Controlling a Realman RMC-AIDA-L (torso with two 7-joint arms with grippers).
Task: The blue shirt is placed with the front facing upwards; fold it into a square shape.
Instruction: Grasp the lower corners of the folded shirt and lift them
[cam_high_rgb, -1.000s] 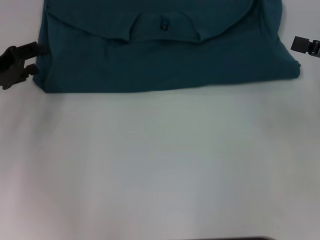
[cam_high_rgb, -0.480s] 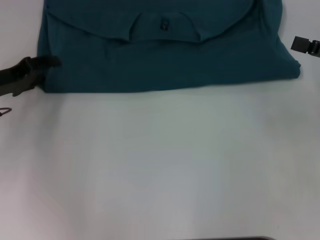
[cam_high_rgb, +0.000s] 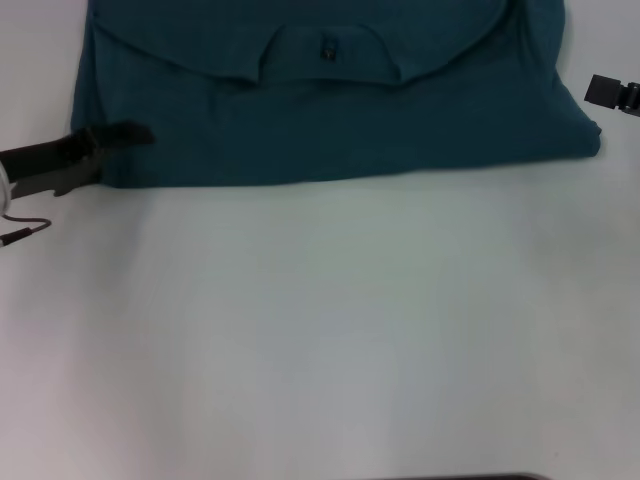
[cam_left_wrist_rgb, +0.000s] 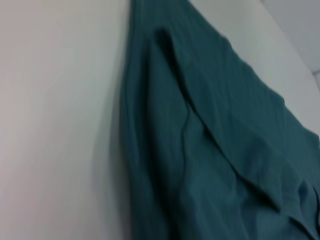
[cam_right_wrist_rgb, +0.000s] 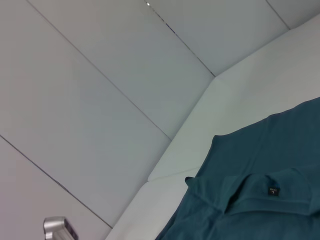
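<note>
One folded shirt (cam_high_rgb: 330, 110) at 12 o'clock on desk (cam_high_rgb: 320, 330), neck label (cam_high_rgb: 327, 47) up. Left claw (cam_high_rgb: 110, 150) at 9 o'clock, open at shirt's near-left corner. Right claw (cam_high_rgb: 612, 92) at 3 o'clock, beside shirt; opening cannot be told.

White table (cam_high_rgb: 320, 330) in front of the blue shirt (cam_high_rgb: 340, 120) wide open — free passage. Left gripper (cam_high_rgb: 105, 150) blocks shirt's near-left corner; right gripper (cam_high_rgb: 612, 92) just off right edge.

Blue shirt (cam_right_wrist_rgb: 260, 200) lies on the white table (cam_right_wrist_rgb: 240, 105), collar and neck label (cam_right_wrist_rgb: 272, 190) visible. Panelled wall (cam_right_wrist_rgb: 100, 75) behind.
</note>
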